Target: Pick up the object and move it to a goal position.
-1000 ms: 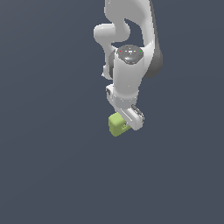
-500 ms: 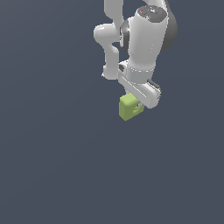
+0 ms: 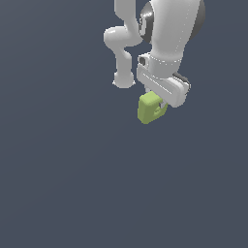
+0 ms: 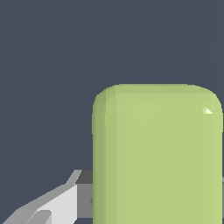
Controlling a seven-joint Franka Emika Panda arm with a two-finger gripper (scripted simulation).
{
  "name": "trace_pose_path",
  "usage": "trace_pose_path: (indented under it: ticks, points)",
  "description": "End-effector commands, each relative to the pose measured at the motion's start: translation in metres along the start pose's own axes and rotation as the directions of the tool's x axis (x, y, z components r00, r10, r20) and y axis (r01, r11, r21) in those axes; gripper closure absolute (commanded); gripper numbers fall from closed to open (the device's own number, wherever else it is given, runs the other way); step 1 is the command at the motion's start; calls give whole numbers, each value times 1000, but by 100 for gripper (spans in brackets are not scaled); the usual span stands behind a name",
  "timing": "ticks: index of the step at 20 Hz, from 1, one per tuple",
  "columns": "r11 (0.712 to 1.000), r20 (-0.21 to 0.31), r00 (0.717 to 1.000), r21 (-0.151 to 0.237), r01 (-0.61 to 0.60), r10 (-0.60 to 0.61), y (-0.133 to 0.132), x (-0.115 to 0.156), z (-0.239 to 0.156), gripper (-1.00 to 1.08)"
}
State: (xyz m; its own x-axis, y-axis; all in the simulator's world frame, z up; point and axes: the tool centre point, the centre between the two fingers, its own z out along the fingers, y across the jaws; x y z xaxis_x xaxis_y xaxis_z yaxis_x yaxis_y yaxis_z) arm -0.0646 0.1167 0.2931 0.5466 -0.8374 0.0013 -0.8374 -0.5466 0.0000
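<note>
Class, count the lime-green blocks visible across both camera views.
1. The lime-green block sits in the white gripper under the arm; the wrist view shows the same block close up. No others visible.

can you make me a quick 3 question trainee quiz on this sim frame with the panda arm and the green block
1. True or false: the lime-green block is lying loose on the dark floor, away from the arm.
2. Multiple choice: what does the white gripper hold? A) nothing B) the lime-green block C) a red ball
3. Fill in: in the wrist view the block fills much of the picture, and a pale grey ____ shows beside it.

Key
1. False: it hangs at the gripper, under the arm.
2. B
3. finger
</note>
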Motion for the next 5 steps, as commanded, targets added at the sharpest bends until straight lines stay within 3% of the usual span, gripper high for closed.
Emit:
trace_pose_path:
  ticks: [1, 5]
  points:
    - [1000, 1, 1000, 0, -1, 1, 0, -1, -2, 108]
    - [1000, 1, 1000, 0, -1, 1, -1, 0, 0, 108]
